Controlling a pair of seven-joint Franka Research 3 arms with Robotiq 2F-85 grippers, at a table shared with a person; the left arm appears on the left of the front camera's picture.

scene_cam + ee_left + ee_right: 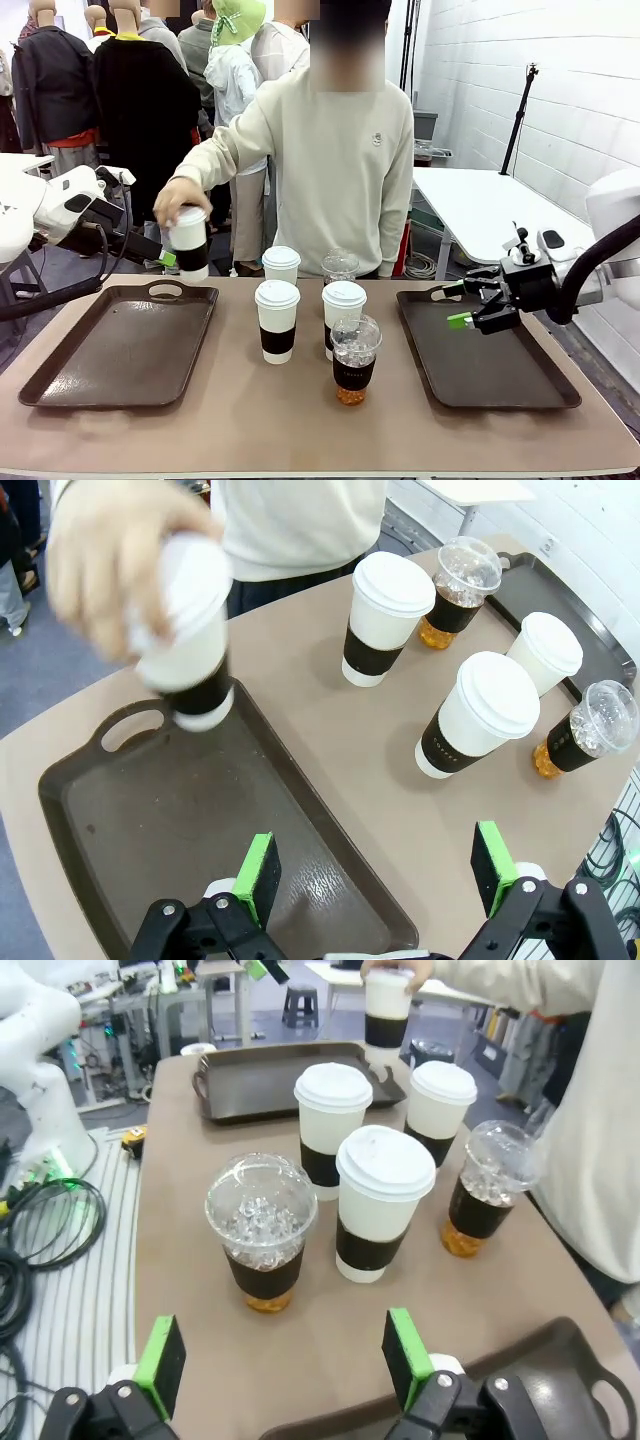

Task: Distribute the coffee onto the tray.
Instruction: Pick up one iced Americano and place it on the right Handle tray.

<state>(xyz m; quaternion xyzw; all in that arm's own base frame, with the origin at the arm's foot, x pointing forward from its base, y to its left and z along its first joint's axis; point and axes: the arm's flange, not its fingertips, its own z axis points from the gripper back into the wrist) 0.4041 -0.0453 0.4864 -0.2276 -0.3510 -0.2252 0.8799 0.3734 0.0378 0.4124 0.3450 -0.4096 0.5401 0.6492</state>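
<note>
The person's hand [180, 200] holds a white-lidded coffee cup [189, 246] with a black sleeve just above the far right corner of the left tray [110, 360]. In the left wrist view that cup [190, 650] hangs over the tray [170, 820]. My left gripper [165, 257] is open close beside it, its fingers [258, 875] wide apart and empty. Three white cups [277, 320] and two clear dome-lidded cups [354, 362] stand between the trays. My right gripper [455, 305] hovers open over the right tray [500, 370], facing the cups [380, 1200].
Both trays are bare brown plastic with handle cut-outs. The person stands at the far side, arm reaching to the left tray. A white table [490, 205] stands behind on the right. Cables [40, 1220] lie on the floor beside the table.
</note>
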